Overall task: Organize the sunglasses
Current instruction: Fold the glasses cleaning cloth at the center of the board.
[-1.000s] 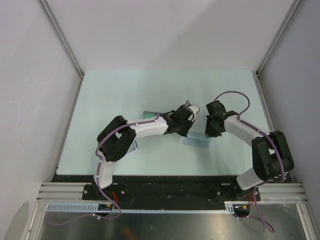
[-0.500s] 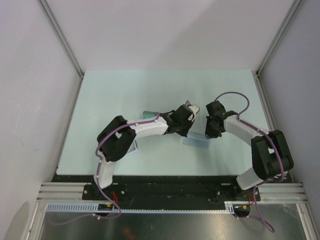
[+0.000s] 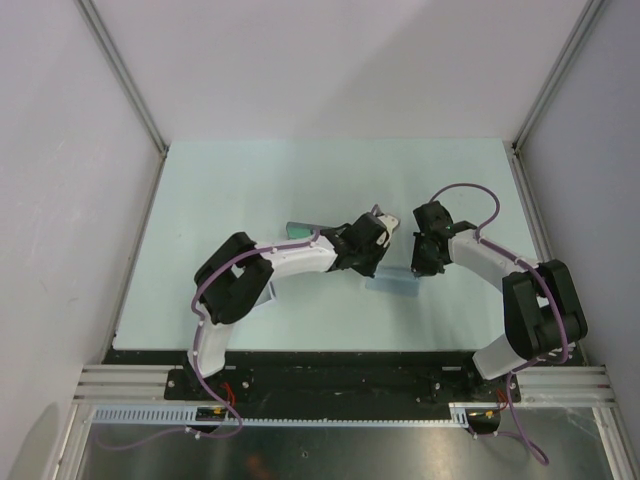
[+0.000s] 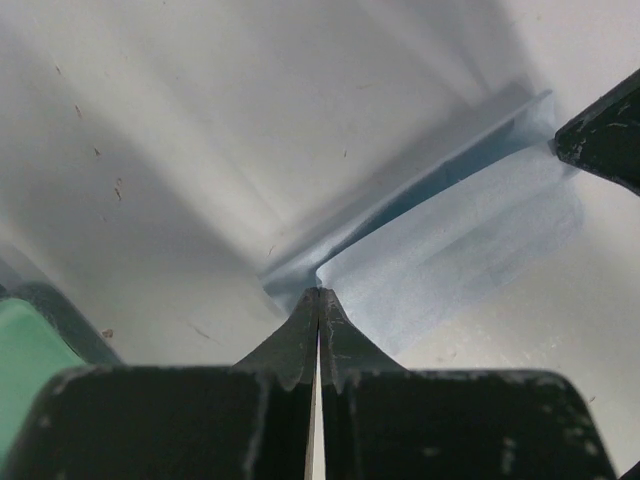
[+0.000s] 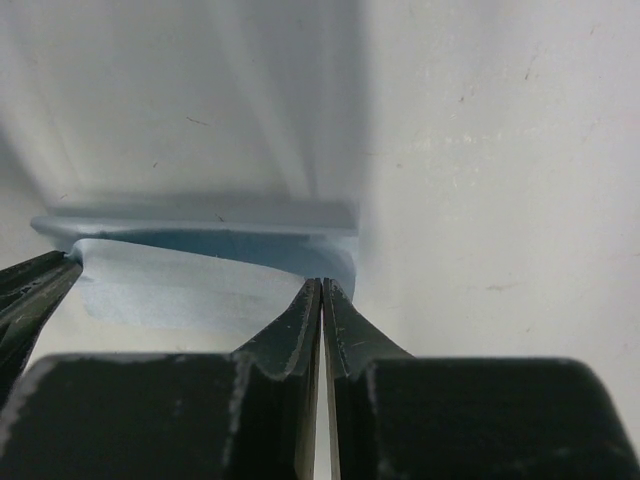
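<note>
Overall, the pale green worktop (image 3: pixel 250 180) carries both arms, which reach in from its near edge and meet near the middle over one item. The left arm (image 3: pixel 290 258) bends in from the left and the right arm (image 3: pixel 490 262) from the right, their heads close together but apart. Between them lies a grey-blue cloth (image 3: pixel 398 281), flat on the worktop for the most part. The wrist views show one edge doubled over, with a darker blue shadow under the raised fold. A green object (image 3: pixel 298 230) sits behind the left arm, mostly hidden, and its kind cannot be told. The left gripper (image 4: pixel 318 300) is closed with its fingertips pressed together, pinching one corner of the cloth. The right gripper (image 5: pixel 322 290) is likewise closed, with only a hairline gap between its fingertips, which pinch the cloth at the opposite end of the folded edge. Each wrist view shows the other gripper's dark fingers at the far end of the cloth. The sunglasses cannot be found in any view, so their position cannot be told.
</note>
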You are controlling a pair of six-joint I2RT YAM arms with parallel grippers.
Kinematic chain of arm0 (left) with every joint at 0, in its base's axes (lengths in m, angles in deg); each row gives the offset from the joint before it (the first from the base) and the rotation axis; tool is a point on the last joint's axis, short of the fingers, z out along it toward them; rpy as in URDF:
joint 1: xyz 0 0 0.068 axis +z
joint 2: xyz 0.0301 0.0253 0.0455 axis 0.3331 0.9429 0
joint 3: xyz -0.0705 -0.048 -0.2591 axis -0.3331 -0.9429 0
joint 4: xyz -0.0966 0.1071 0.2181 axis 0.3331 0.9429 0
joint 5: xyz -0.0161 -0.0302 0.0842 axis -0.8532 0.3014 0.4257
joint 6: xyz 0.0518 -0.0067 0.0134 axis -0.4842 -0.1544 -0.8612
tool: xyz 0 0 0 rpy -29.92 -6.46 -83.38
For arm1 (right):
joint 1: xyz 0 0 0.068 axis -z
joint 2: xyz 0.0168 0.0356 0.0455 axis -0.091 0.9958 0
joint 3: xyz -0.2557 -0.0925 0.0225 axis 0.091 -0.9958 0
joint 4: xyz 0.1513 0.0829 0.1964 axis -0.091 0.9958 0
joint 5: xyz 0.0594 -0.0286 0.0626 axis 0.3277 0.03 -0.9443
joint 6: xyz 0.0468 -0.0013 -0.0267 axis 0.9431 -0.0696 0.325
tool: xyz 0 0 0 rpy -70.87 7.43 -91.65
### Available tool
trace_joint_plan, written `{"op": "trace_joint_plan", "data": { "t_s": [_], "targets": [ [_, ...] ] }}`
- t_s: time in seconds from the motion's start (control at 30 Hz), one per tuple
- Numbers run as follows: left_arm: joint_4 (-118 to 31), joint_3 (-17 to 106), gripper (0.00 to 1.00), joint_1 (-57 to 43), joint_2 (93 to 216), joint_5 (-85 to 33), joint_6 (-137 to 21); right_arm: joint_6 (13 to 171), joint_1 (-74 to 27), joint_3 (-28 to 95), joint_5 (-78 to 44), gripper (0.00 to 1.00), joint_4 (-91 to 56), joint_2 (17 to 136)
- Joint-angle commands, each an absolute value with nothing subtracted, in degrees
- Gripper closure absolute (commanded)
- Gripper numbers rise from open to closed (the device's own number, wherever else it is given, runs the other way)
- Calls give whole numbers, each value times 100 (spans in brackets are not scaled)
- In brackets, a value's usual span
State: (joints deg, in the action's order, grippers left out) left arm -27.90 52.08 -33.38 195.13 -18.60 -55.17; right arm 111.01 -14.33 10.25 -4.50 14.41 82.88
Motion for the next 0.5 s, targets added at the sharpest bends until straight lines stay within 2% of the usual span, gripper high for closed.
{"op": "trace_joint_plan", "data": {
  "t_s": [0.0, 0.17, 0.2, 0.27, 0.3, 0.4, 0.47],
  "targets": [
    [-2928, 5133, 100, -3381, 19094, -1937, -5518, 11020, -1394, 1065, -515, 93, 1479, 8257],
    [-2937, 5132, 99, -3381, 19094, -1866, -5500, 10984, -1403, 1074, -559, 88, 1531, 8266],
    [-2955, 5133, 97, -3381, 19094, -1849, -5500, 11002, -1403, 1074, -550, 82, 1540, 8257],
    [-2946, 5150, 91, -3381, 19068, -1822, -5509, 10993, -1403, 1074, -568, 79, 1549, 8204],
    [-2946, 5150, 84, -3381, 19059, -1831, -5509, 11002, -1394, 1065, -603, 77, 1541, 8178],
    [-2946, 5141, 75, -3381, 18998, -1849, -5517, 11002, -1394, 1074, -708, 73, 1514, 8038],
    [-2946, 5124, 73, -3389, 18945, -1840, -5526, 11002, -1367, 1074, -778, 72, 1514, 7959]
  ]
}}
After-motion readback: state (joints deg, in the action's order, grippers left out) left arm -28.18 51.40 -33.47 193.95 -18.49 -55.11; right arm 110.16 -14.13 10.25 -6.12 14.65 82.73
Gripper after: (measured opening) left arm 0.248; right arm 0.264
